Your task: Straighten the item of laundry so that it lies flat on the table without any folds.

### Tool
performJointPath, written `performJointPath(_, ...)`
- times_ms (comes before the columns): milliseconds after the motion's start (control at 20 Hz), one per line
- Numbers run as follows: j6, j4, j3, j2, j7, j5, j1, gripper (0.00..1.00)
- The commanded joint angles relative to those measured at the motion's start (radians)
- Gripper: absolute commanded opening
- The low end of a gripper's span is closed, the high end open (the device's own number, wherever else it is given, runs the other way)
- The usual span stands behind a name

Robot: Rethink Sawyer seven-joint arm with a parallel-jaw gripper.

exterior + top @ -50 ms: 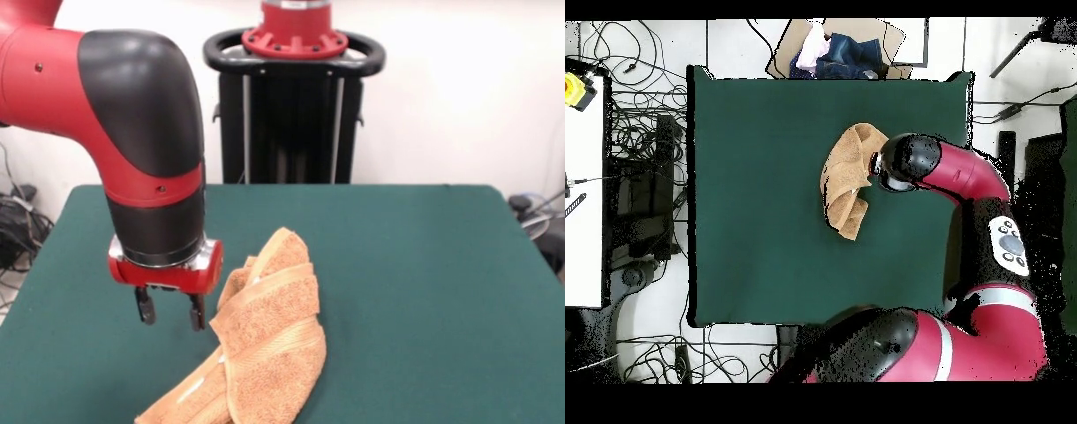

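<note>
On the green table (424, 265), the towel (269, 331) lies crumpled and folded over itself, not flat. In the front view it forms a long, bunched strip: one rounded end (284, 243) sits up toward the table's middle, and the other end runs down to the near edge of the picture, where it is cut off. The long axis runs diagonally, from the upper end down and to the left. Several layers overlap along this axis, and raised band stripes (274, 287) cross the folds. A small white mark, possibly the label (190, 394), shows on the lower part; too small to be sure.

In the overhead view the towel (848, 178) lies near the table's (755, 200) middle, slightly up and to the right, away from every edge, with its long axis running mostly up and down the picture and tilted slightly. The wider end is at the top and the narrower, pointed end at the bottom.

The gripper (169, 311) hangs just beside the towel, on its left in the front view, pointing straight down. Its two dark fingers (144, 306) stand apart with a clear gap between them, and nothing is held. The tips are above the table surface; whether the nearer finger touches the cloth I cannot tell. In the overhead view the arm's wrist (905, 162) covers the gripper, right against the towel's right side.
</note>
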Motion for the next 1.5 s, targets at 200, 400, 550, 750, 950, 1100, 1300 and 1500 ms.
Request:
performJointPath(200, -0.076, 0.075, 0.073, 0.030, 0.077, -0.006, 0.032, 1.00)
performJointPath(400, -0.112, 0.097, 0.100, 0.021, 0.075, 0.015, 0.012, 1.00)
performJointPath(550, -0.116, 0.103, 0.107, 0.019, 0.076, 0.022, 0.009, 1.00)
performJointPath(750, -0.130, 0.114, 0.116, 0.014, 0.073, 0.030, 0.003, 1.00)
performJointPath(950, -0.155, 0.117, 0.122, 0.017, 0.061, 0.021, 0.001, 1.00)
performJointPath(1100, -0.159, 0.117, 0.108, 0.017, 0.060, 0.007, 0.010, 1.00)
performJointPath(1300, -0.185, 0.102, 0.091, 0.041, 0.062, -0.015, 0.023, 1.00)
performJointPath(1500, -0.256, 0.121, 0.116, 0.059, 0.034, -0.030, -0.007, 1.00)
